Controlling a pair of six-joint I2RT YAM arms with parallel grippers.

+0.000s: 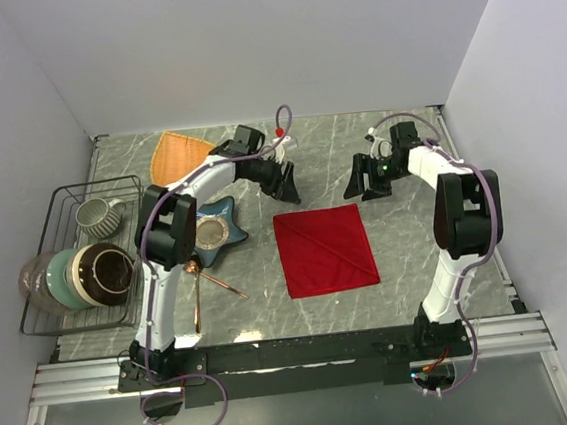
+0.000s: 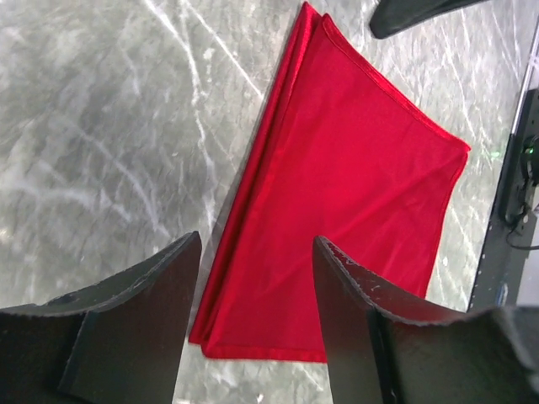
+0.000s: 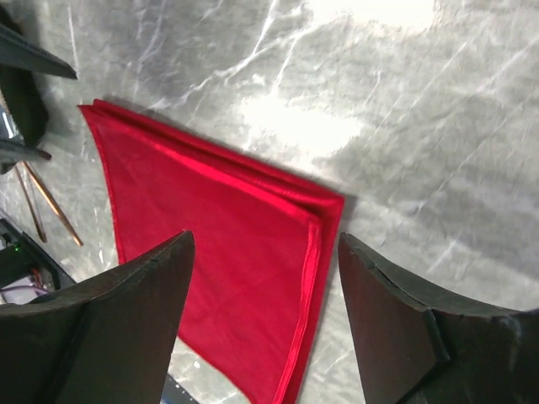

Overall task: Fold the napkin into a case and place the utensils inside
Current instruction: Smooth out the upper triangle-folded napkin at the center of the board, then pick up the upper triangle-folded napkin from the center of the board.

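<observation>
Folding is judged half done; the squared napkin (image 1: 325, 251), central on the table (image 1: 273, 314), must next be pinched at its far edge by left gripper (image 1: 286, 184) and right gripper (image 1: 366, 180), both spread empty.

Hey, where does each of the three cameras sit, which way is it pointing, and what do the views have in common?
Top external: fixed high behind the arm bases, looking down over the table; shows both arms whole, the left gripper and the right gripper.
Left wrist: on the left arm, looking down between its own open fingers at the napkin.
Right wrist: on the right arm, looking down between its open fingers; utensils at the left edge.
Shared: all three show the napkin.
</observation>
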